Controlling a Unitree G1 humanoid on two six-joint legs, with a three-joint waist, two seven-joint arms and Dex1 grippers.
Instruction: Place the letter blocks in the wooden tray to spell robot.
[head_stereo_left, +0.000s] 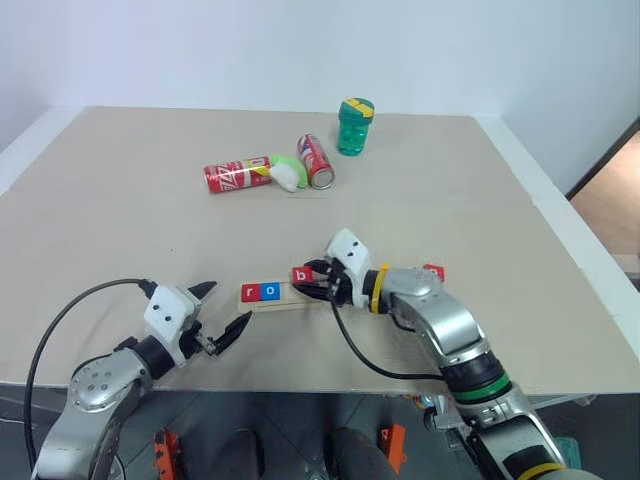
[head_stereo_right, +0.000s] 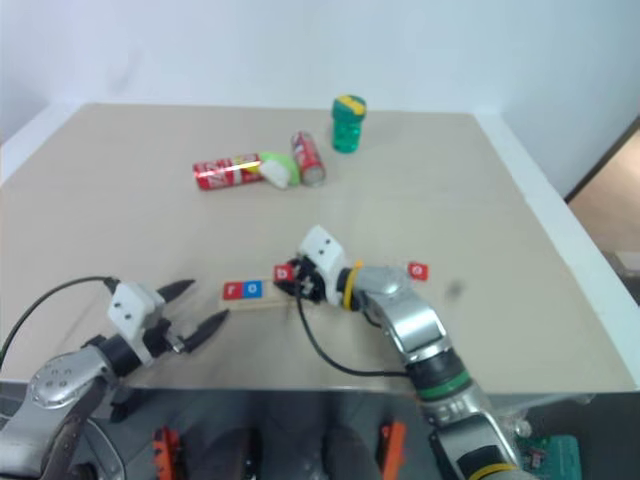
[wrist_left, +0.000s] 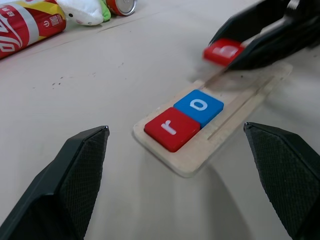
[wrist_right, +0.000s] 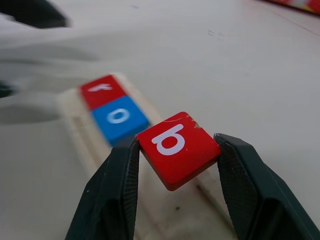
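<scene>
My left gripper (head_stereo_left: 222, 310) hangs near the table's (head_stereo_left: 90, 200) front edge, toward its left side, fingers (wrist_left: 75, 175) spread wide and holding nothing. It points at the left end of the wooden tray (head_stereo_left: 285, 296), which lies just beyond it, a little back from the front edge and about midway along it.

In the tray's groove sit two letter blocks, pushed up to its left end: the red r block (wrist_left: 172, 128) at the very end and the blue o block (wrist_left: 199, 106) touching it on the right. The rest of the groove is bare wood.

Over that bare stretch, just right of the o, my right gripper (wrist_right: 177, 150) is clamped on the red b block (wrist_right: 177, 147). One finger presses on each side of the tile, and the tile sits tilted, its white letter facing up. I cannot tell whether its lower edge is touching the wood.

Right of my right arm, another red block (head_stereo_right: 418, 271) lies flat on the table, apart from the tray; its letter is too small to read.

Toward the back of the table lie a red soda can (head_stereo_left: 236, 176) on its side, a white and green toy (head_stereo_left: 288, 173) against it, a second red can (head_stereo_left: 316, 161), and an upright green bottle (head_stereo_left: 355, 127).
</scene>
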